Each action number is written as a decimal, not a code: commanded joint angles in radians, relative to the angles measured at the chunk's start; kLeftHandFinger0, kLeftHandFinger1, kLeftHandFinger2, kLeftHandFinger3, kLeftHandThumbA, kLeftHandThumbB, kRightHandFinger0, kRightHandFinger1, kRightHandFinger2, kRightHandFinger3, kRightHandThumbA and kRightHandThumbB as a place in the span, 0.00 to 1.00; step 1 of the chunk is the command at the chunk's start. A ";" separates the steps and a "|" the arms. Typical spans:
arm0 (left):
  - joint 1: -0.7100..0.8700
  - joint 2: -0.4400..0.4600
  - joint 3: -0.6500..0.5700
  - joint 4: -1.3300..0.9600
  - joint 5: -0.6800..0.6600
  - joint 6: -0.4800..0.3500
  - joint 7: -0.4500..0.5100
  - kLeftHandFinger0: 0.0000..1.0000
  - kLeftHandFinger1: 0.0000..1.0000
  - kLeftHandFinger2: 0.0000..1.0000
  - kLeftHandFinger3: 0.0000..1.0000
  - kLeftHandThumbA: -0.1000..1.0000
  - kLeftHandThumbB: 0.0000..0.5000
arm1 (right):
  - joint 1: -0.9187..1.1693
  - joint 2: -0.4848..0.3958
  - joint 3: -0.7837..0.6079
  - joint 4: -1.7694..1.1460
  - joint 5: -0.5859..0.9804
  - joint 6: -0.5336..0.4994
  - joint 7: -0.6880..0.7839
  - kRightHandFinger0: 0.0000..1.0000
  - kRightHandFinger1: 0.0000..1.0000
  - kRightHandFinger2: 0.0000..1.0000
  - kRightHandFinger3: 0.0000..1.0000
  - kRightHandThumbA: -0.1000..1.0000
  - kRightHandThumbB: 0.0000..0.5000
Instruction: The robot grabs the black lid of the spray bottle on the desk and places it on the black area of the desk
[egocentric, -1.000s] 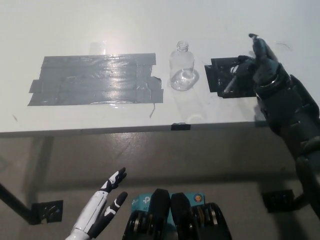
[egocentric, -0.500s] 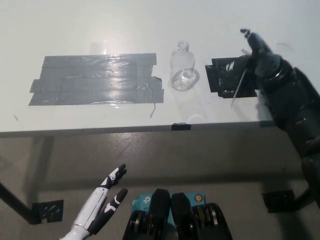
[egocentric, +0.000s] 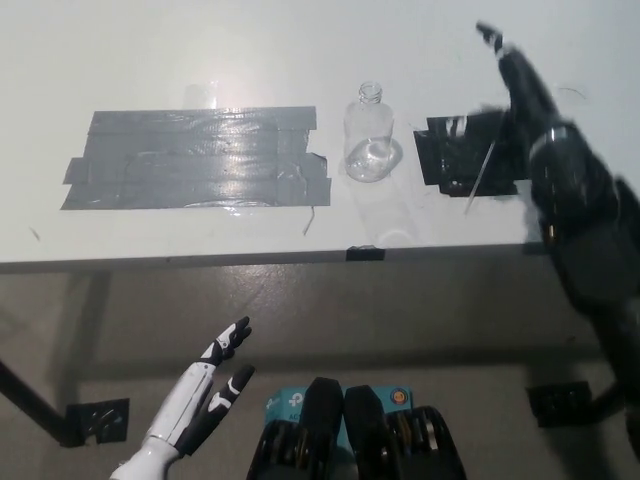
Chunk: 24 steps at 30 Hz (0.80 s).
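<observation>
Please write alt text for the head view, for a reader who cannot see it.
The robot's black right hand reaches over a black tape patch on the white desk, beside an uncapped clear plastic bottle and a grey tape patch. The white left hand hangs open below.

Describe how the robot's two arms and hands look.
The left hand is white with black patches on its fingers and inner side, on a slim white forearm. The right hand and arm are black, with white patches on the fingers: the forearm is bulky, built of blocky, ribbed segments, and narrows toward the hand. No cables or markings can be made out on either.
</observation>
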<state>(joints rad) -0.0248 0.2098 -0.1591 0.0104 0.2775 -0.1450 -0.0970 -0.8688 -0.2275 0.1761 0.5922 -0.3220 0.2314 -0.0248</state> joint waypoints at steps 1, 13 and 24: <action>-0.041 -0.005 0.051 -0.022 -0.045 0.023 0.017 1.00 1.00 1.00 1.00 1.00 0.51 | 0.423 -0.016 -0.089 -0.971 0.066 -0.016 0.012 1.00 1.00 1.00 1.00 1.00 0.62; 0.056 -0.009 0.068 0.005 -0.092 -0.017 0.023 1.00 1.00 1.00 1.00 1.00 0.49 | 0.952 0.059 -0.098 -0.957 0.170 -0.389 -0.102 1.00 1.00 1.00 1.00 0.96 0.45; 0.069 -0.022 0.084 0.058 -0.094 -0.021 0.021 1.00 1.00 1.00 1.00 1.00 0.50 | 1.066 0.102 -0.125 -0.788 0.214 -0.477 -0.067 1.00 1.00 1.00 1.00 0.91 0.41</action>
<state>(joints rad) 0.0339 0.2048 -0.1055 0.0547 0.2431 -0.1331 -0.0963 0.1868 -0.1566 0.0956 -0.1398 -0.2212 0.0201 -0.0536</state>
